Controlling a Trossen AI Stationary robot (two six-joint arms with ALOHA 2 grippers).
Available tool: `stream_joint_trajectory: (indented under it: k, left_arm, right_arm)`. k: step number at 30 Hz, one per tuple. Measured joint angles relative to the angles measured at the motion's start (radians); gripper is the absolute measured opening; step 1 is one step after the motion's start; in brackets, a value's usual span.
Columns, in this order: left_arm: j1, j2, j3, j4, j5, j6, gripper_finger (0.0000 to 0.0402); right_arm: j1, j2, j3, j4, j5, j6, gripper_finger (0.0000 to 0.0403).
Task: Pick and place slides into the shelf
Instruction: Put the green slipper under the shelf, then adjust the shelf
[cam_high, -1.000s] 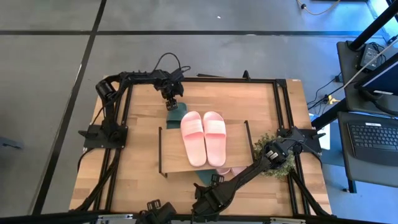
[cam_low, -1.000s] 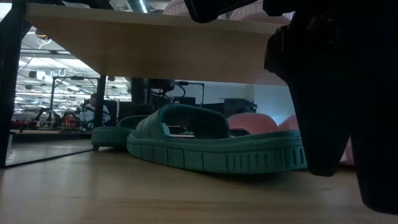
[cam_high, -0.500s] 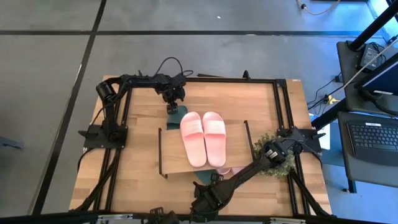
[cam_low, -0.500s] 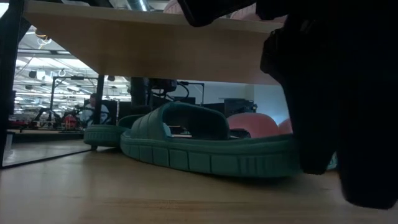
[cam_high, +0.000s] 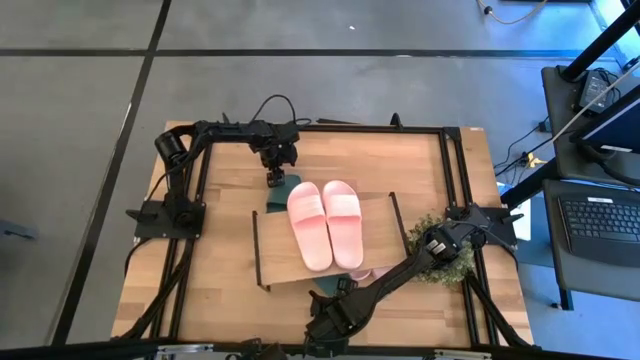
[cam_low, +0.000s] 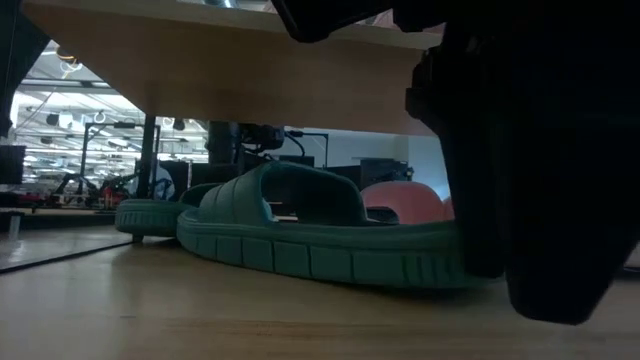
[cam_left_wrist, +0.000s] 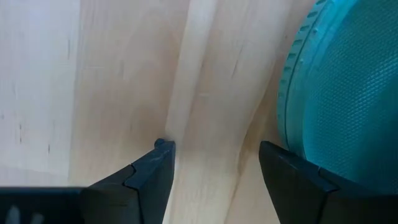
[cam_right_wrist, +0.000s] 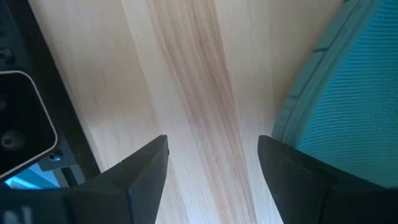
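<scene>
The shelf (cam_high: 275, 250) stands in the middle of the desk (cam_high: 220, 300), with one pair of pink slides (cam_high: 325, 222) lying side by side on its wooden top board. Under the board lie the dark green slides (cam_low: 300, 235), and another pink slide (cam_low: 405, 203) shows behind them in the low view.

The left gripper (cam_high: 274, 180) hangs low at the far edge of the shelf, its fingers apart and empty, with the end of a green slide (cam_left_wrist: 342, 87) just beside one finger. The right gripper (cam_high: 345, 287) sits at the near edge of the shelf, fingers also apart and holding nothing, next to a green slide's edge (cam_right_wrist: 354, 93).
</scene>
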Motion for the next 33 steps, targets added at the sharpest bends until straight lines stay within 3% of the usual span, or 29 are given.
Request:
stream_joint_trajectory:
  k: [23, 33]
  left_arm:
    - [-0.002, 0.001, -0.001, -0.096, 0.019, 0.007, 0.0224]
    - [-0.002, 0.002, -0.002, -0.095, 0.015, 0.006, 0.0224]
  right_arm:
    - [0.0, -0.002, 0.0, 0.099, 0.002, -0.001, 0.0249]
    - [0.0, -0.12, 0.001, 0.165, -0.039, -0.002, 0.0249]
